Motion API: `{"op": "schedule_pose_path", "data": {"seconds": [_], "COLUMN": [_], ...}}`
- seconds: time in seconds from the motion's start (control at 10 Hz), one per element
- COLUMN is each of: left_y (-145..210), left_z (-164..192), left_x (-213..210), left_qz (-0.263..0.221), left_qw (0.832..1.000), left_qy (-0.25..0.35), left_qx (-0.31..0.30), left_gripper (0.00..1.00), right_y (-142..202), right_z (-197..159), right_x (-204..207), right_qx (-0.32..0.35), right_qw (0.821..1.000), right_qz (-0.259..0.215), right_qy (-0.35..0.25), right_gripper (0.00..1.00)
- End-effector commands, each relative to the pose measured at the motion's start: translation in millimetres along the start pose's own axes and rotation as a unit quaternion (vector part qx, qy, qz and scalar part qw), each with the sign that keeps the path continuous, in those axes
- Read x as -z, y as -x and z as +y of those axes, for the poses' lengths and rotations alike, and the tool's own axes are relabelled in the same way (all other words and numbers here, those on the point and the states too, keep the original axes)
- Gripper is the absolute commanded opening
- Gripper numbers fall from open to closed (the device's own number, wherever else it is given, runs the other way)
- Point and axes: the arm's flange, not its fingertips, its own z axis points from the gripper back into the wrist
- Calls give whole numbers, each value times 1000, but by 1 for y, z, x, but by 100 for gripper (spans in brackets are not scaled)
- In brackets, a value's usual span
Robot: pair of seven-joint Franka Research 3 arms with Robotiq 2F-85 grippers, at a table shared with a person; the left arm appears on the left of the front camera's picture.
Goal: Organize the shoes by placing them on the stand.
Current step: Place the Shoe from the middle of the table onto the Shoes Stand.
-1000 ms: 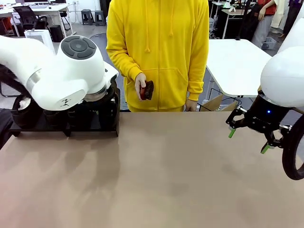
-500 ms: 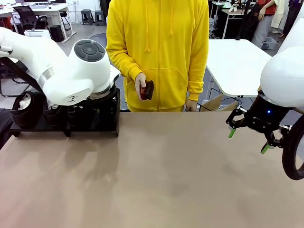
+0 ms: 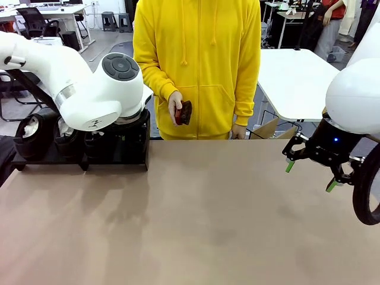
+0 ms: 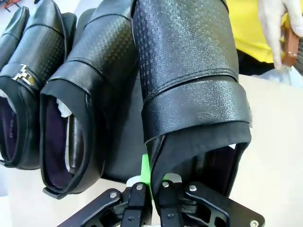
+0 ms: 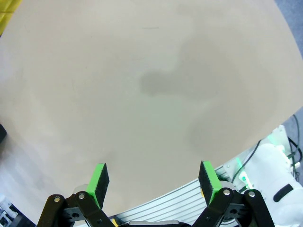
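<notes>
Two arms in the front view: left arm (image 3: 89, 95) bends in over the stand (image 3: 83, 155) at the table's (image 3: 196, 214) far left edge, its gripper hidden behind the big wrist joint. Shoes (image 3: 35, 135) sit in a row on the stand, heel ends facing the camera, white paper in the leftmost. Right gripper (image 3: 310, 174) hangs above the table's right side, green pads well apart, holding nothing. Person in yellow hoodie (image 3: 199, 65) stands at the far side, hand (image 3: 176, 107) holding a small brown brush (image 3: 184, 112)

Left wrist view: left gripper (image 4: 150, 171) pinched together on the heel rim of the nearest shoe (image 4: 189, 80), textured black leather; one green pad (image 4: 145, 166) shows at the rim's outside. Two more shoes alongside: a plain one (image 4: 90, 104) with white paper inside, one with a metal buckle (image 4: 28, 71) beyond it. Person's hand with the brush at top right corner

Right wrist view: right gripper's fingers (image 5: 98, 178) spread wide over bare tan tabletop, nothing between them
</notes>
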Motion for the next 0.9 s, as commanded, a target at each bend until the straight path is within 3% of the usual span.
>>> {"op": "schedule_pose_path", "data": {"seconds": [0.0,0.2,0.3,0.5,0.8], "left_y": [-2,-4,-6,-4,5], "left_z": [1,4,4,6,32], "left_x": [1,6,8,-7,-50], "left_qz": [-25,-30,-35,-44,-21], "left_qw": [999,999,999,999,998], "left_qy": [-22,-31,-29,-19,-17], "left_qx": [-11,-15,-20,-23,-51], "left_gripper": [23,62,76,76,76], "right_y": [1,1,1,1,1], "right_z": [-1,-1,-1,-1,-1], "right_x": [1,1,1,1,1], "right_qx": [-5,-5,-5,-5,-5], "right_qw": [1000,1000,1000,1000,1000], "right_qz": [-3,-3,-3,-3,-3], "right_qy": [-1,-1,-1,-1,-1], "right_gripper": [100,100,100,100,100]}}
